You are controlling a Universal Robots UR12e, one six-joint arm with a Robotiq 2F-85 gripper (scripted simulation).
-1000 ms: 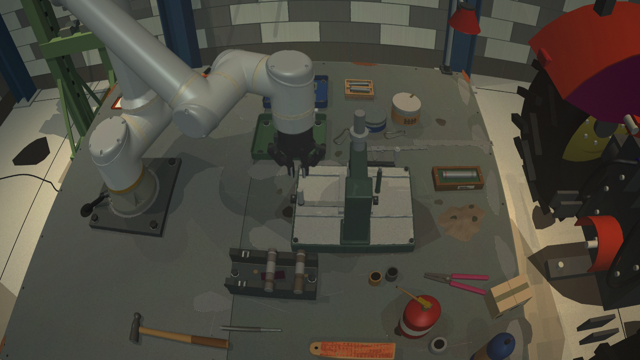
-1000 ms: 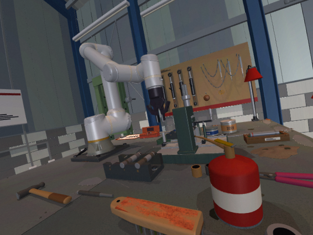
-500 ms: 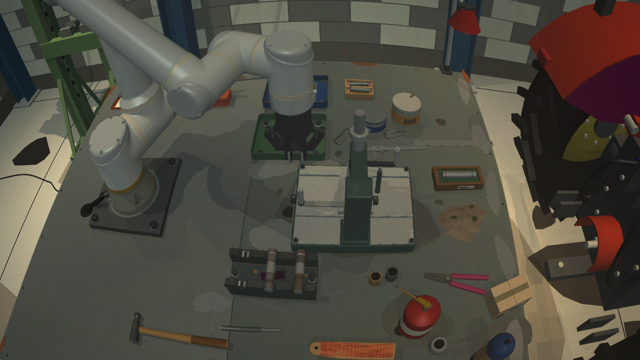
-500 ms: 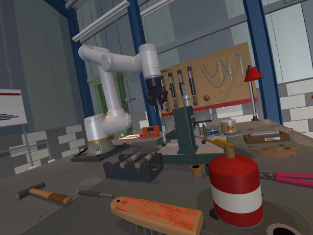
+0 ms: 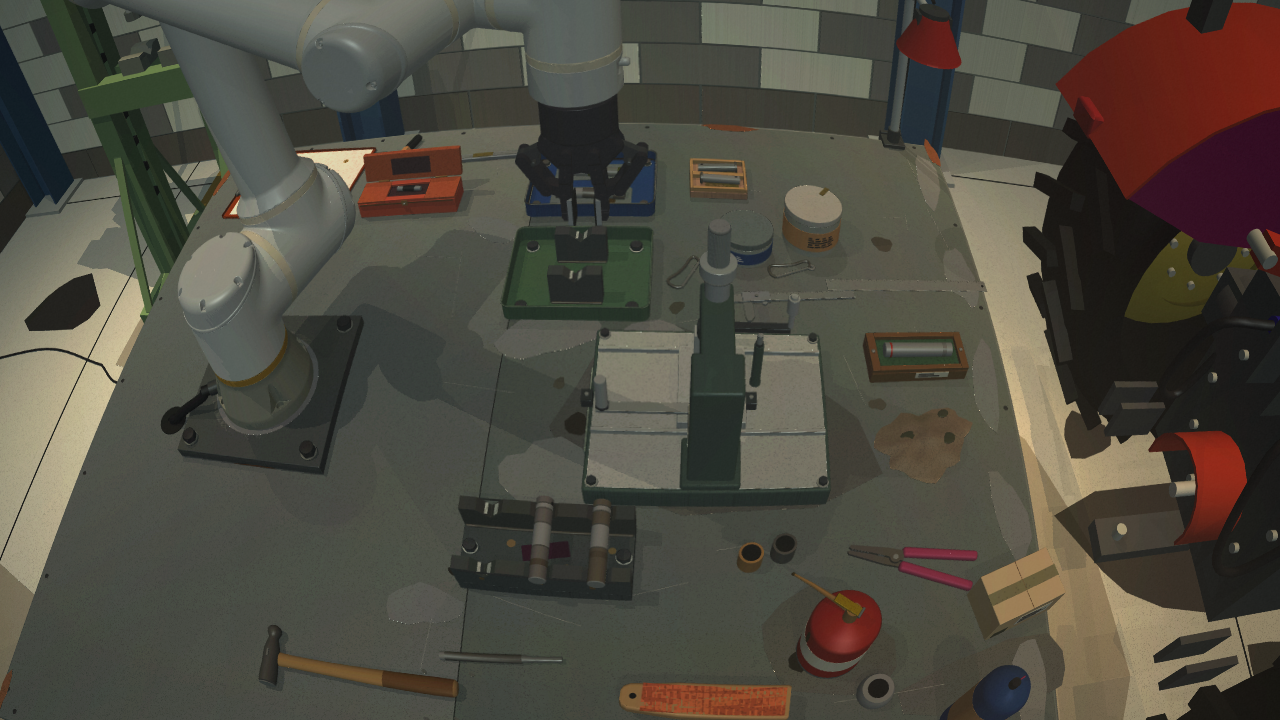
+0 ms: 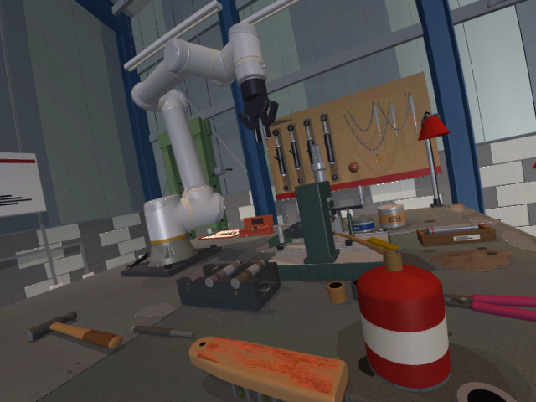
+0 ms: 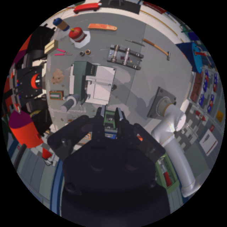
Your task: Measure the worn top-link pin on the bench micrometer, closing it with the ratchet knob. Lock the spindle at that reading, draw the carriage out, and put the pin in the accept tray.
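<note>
My gripper [image 5: 583,213] [image 6: 261,130] [image 7: 110,114] hangs high above the far edge of the green accept tray [image 5: 577,273], partly closed and holding nothing. The tray holds two dark V-blocks and no pin. Two worn pins [image 5: 570,540] [image 6: 236,273] lie side by side in the dark rack [image 5: 544,549] at the near side of the bench. The bench micrometer [image 5: 713,394] [image 6: 318,220] stands on its grey base plate in the middle, its ratchet knob [image 5: 718,242] at the top of the green column. A small grey handle [image 5: 601,391] stands at the plate's left edge.
Behind the tray lie a blue tray [image 5: 644,184], an orange case [image 5: 412,182] and a small wooden box [image 5: 718,177]. Two tins [image 5: 811,218] sit right of them. A boxed standard [image 5: 915,355], pliers [image 5: 913,564], an oil can [image 5: 837,631] and a hammer [image 5: 354,672] lie nearer.
</note>
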